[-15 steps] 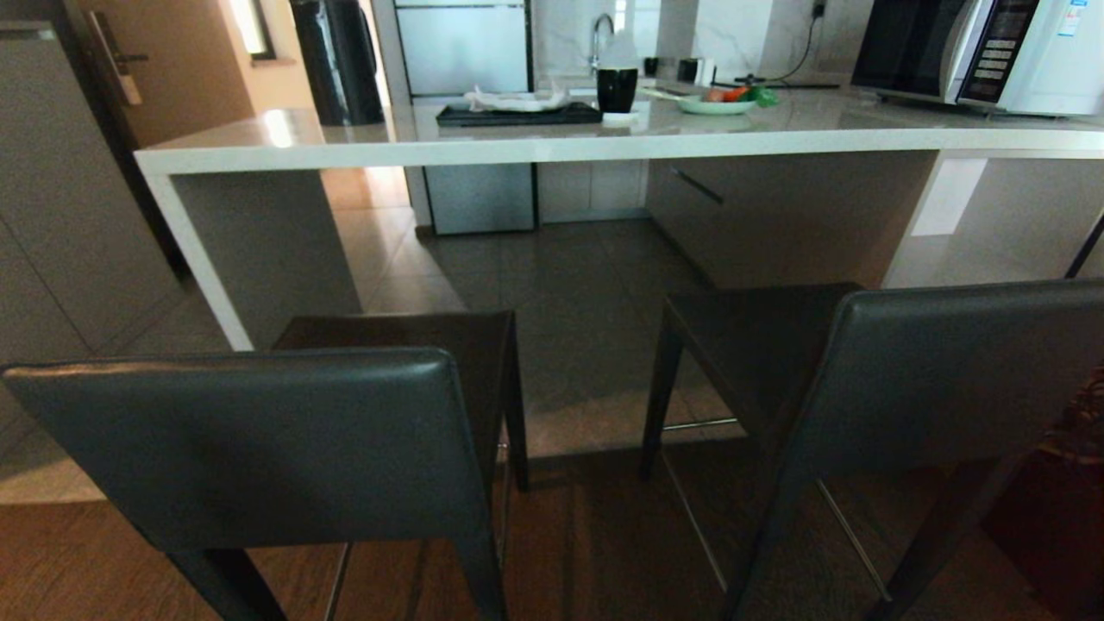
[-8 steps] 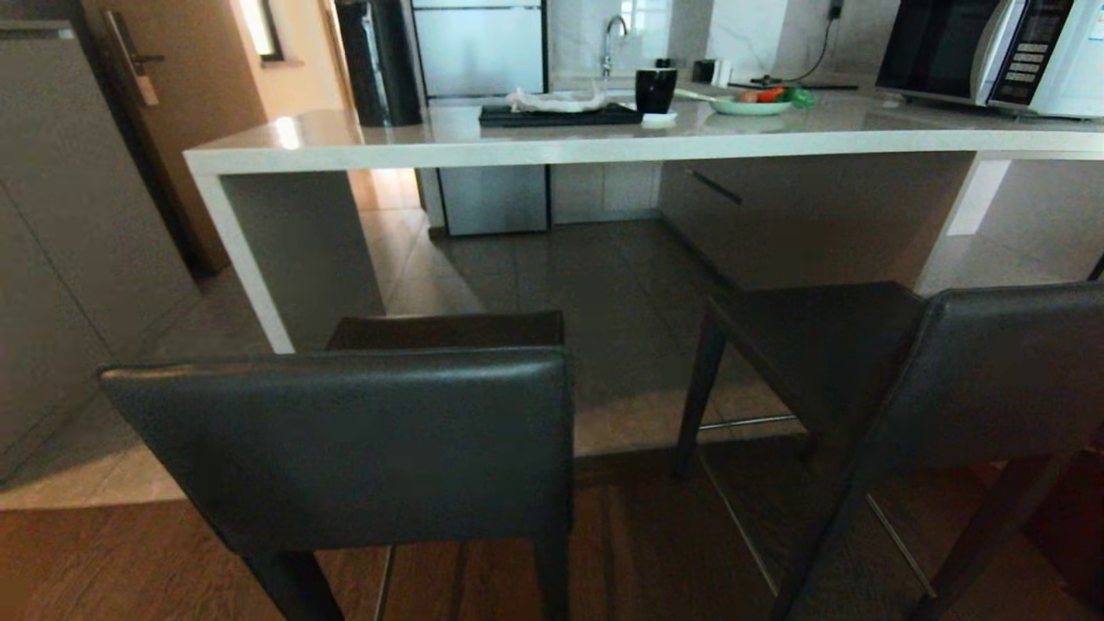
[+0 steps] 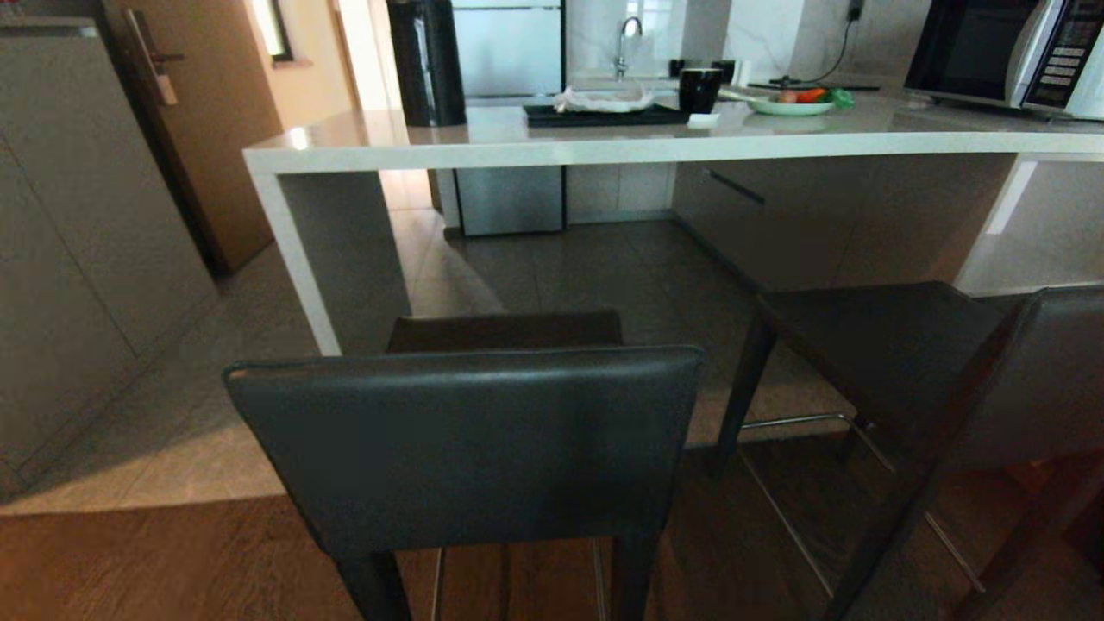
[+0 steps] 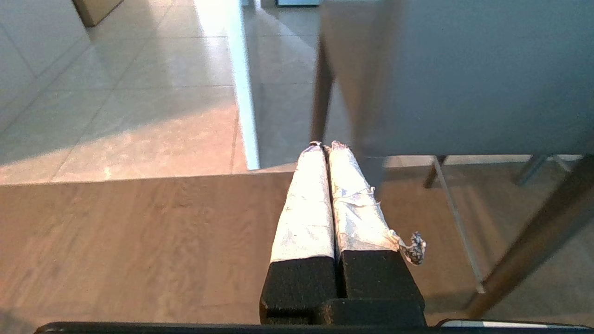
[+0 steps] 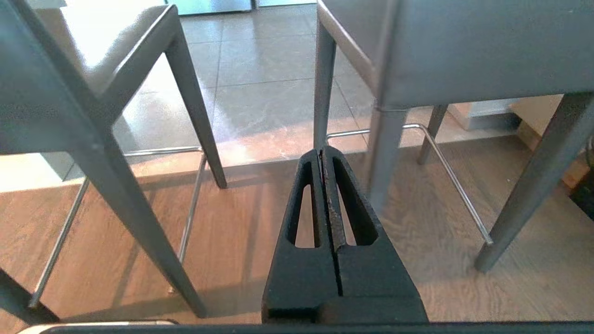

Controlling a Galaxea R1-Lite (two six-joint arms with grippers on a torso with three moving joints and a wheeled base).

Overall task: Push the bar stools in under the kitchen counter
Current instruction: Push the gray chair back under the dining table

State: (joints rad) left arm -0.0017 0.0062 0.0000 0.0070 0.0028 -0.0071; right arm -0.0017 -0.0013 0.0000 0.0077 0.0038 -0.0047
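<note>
Both bar stools stand out from the kitchen counter (image 3: 604, 151), backrests toward the robot. Left stool (image 3: 470, 448) squares to the counter's long edge; right stool (image 3: 931, 362) is skewed. Left gripper (image 4: 325, 146) and right gripper (image 5: 322, 150) hang low behind them, fingers pressed together, empty.

**The room around us**

We stand on warm brown wood flooring (image 3: 155, 561) that meets glossy grey-beige floor tiles (image 3: 595, 276) ahead. On our left are tall grey cabinets (image 3: 78, 259) and a brown door (image 3: 207, 129) with a metal handle. Further back we see a sink tap (image 3: 628, 39), pale marbled wall (image 3: 776, 39) and bright daylight gleaming off the tiles.
</note>
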